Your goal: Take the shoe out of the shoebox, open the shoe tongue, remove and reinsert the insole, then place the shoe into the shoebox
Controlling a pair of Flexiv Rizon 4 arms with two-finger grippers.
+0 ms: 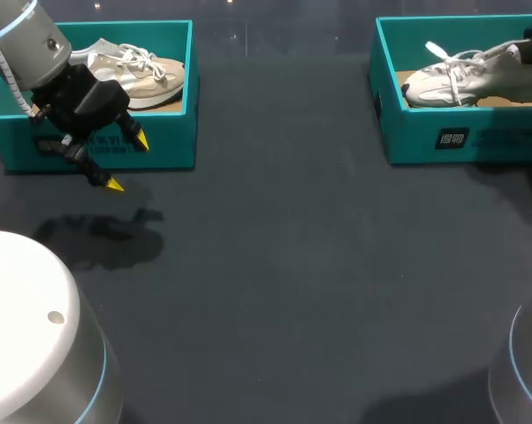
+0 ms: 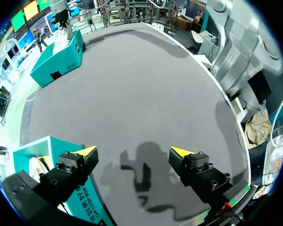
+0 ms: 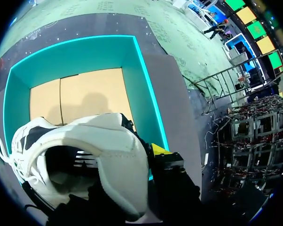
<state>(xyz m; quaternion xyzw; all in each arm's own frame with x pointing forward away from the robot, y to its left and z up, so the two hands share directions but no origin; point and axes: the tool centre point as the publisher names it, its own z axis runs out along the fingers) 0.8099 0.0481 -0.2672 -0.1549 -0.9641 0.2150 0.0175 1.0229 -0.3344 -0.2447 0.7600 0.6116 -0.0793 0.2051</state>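
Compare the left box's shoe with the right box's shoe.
The left shoe is beige and tan; the right shoe is white with dark patches. The left shoe lies untouched in the left box, the left tool open outside it; the right shoe, in the right box, has the right tool at its heel. Both have white laces; both boxes are teal.

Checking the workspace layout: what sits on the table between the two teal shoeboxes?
Nothing. In the head view the table is bare between the left shoebox and the right shoebox.
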